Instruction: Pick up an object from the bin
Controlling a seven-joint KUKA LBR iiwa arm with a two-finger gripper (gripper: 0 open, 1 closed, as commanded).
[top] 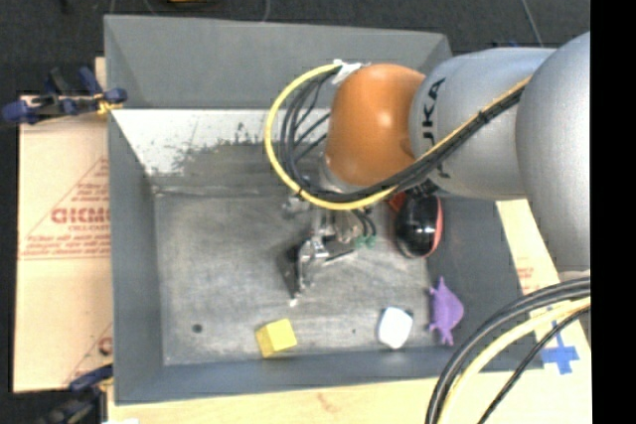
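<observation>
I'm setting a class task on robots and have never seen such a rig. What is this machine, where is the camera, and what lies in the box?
It is a robot arm reaching in from the right over a grey bin, seen from above and slightly sideways. Its gripper hangs low over the bin's middle. Near the front lie a yellow block, a white lump and a purple toy; a black-and-red object lies at the right. Whether anything is held I cannot tell.

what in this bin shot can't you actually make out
Camera view:
- red and black object: top hidden under the arm; kind unclear.
- green bit beside the wrist: too small, partly covered.
- purple toy: shape too small to name.
- bin floor below the orange cover: hidden.
</observation>
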